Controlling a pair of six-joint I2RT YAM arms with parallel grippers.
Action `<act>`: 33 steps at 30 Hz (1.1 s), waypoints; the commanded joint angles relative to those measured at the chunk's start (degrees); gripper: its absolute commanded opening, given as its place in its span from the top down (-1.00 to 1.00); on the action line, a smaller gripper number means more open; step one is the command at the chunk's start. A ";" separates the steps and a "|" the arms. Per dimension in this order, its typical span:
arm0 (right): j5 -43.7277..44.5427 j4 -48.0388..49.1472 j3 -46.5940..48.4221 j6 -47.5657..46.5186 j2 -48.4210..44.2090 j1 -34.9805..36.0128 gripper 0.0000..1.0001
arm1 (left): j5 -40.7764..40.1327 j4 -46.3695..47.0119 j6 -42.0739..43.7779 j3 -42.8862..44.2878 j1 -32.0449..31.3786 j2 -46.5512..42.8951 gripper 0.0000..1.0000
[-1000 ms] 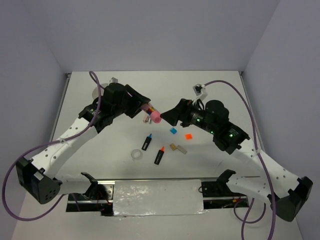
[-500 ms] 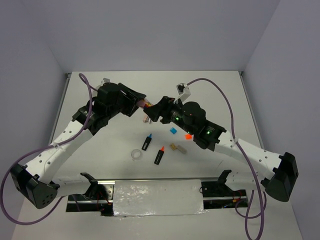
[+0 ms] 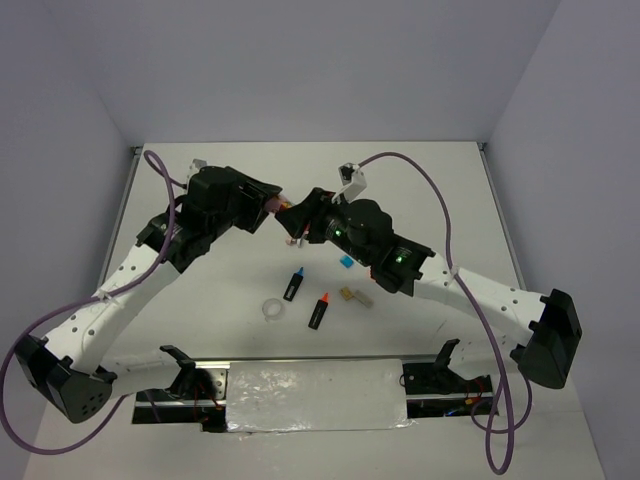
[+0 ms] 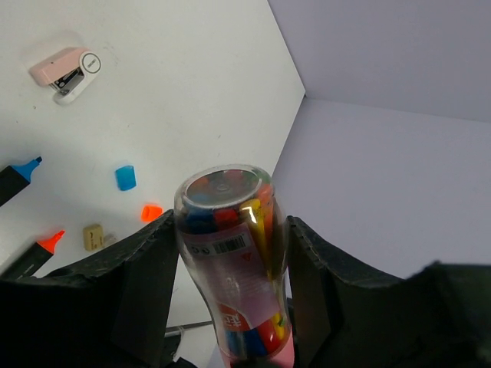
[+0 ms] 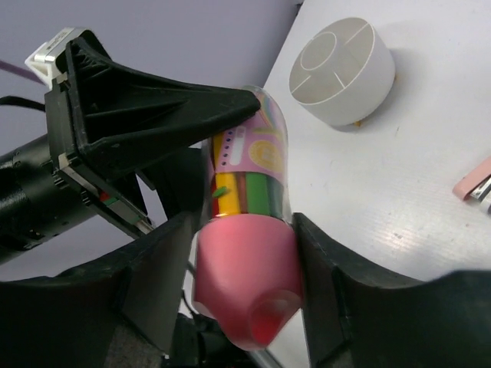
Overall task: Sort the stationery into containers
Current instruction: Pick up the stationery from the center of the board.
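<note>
**Left gripper** (image 4: 230,234) clamps a clear plastic tube (image 5: 249,165) packed with coloured stationery, held aloft above the white table (image 3: 450,200). **Right gripper** (image 5: 244,222) sets its 2 jaws either side of the tube's tapered pink cap (image 5: 245,291); whether they press on it cannot be told. The round white divided dish (image 5: 345,103) stands apart on the table. A blue-capped black marker (image 3: 294,284), an orange-capped black marker (image 3: 319,311) and a clear tape ring (image 3: 272,311) lie loose below.

**Risk:** the tapered cap may slip from the jaws, or release abruptly and scatter the contents outside the dish.

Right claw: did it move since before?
Yes. The right claw slid left: it was right of the blue-capped marker, now it sits straight above it in the picture, at the pink-capped tube.
</note>
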 commanded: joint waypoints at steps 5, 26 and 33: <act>4.00 -0.01 3.86 -0.69 0.17 0.76 0.79 | -0.26 2.45 -1.55 2.26 0.50 -1.59 1.00; -50.18 -62.14 40.71 -51.03 7.04 -16.21 1.00 | 34.25 7.94 75.42 4.38 0.68 -11.16 -0.99; -62.52 -73.68 41.58 -59.32 5.11 -17.52 1.00 | 58.32 -5.31 86.93 14.78 0.77 -4.53 -0.99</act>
